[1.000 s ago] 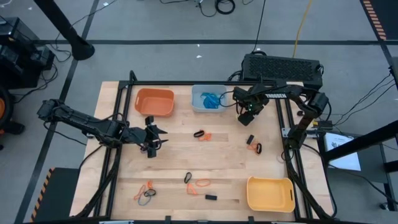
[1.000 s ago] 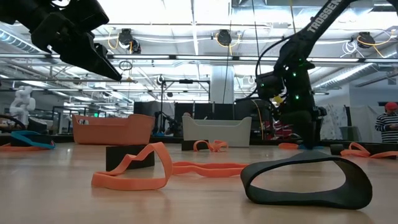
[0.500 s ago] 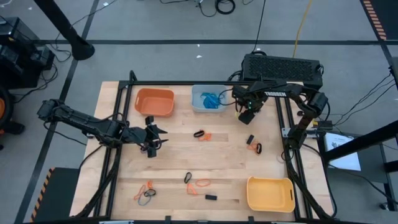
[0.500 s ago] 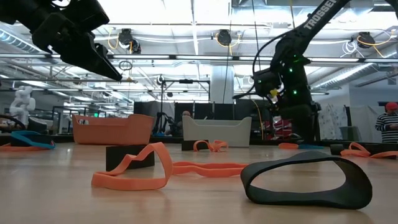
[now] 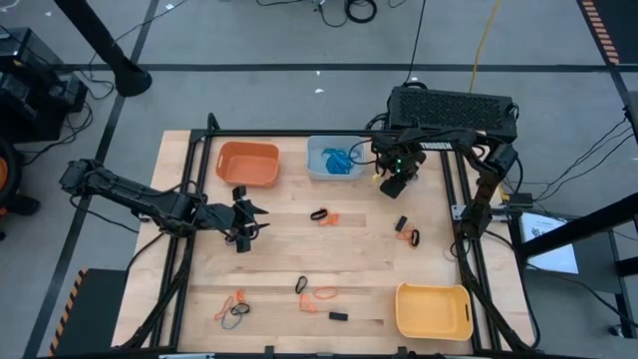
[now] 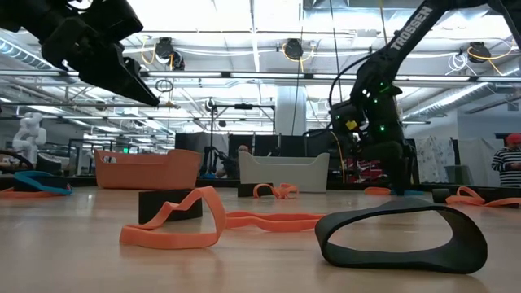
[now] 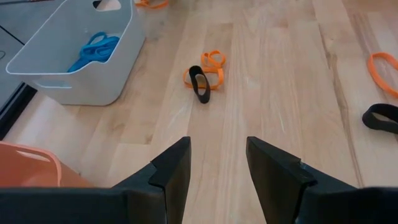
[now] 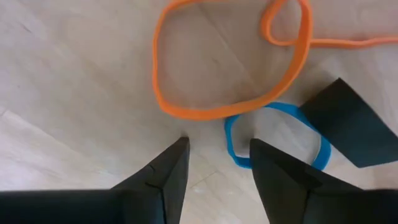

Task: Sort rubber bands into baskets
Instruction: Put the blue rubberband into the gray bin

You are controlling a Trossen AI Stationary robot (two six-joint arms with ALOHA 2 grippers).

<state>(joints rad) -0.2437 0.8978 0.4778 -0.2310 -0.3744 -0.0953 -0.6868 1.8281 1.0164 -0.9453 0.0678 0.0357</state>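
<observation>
Rubber bands lie scattered on the wooden table: a black and orange pair point(image 5: 321, 215), a black and orange group point(image 5: 408, 236), and more near the front point(image 5: 317, 292) point(image 5: 231, 310). An orange basket point(image 5: 247, 165), a pale blue-grey basket point(image 5: 334, 158) holding blue bands, and a yellow basket point(image 5: 434, 311) stand on the table. My right gripper point(image 5: 394, 184) is open beside the pale basket. In its wrist view, my right gripper point(image 8: 214, 168) hangs over an orange band point(image 8: 230, 68) and a blue band point(image 8: 273, 140). My left gripper point(image 5: 245, 221) is open and empty at the left centre.
A black block point(image 8: 348, 124) lies by the blue band. Small black pieces lie on the table point(image 5: 401, 221) point(image 5: 338, 316). A black box point(image 5: 454, 108) stands behind the far edge. The left wrist view shows the pale basket point(image 7: 74, 56) and the black and orange pair point(image 7: 202, 78) ahead.
My right gripper has turned a little in place. My left arm has kept still.
</observation>
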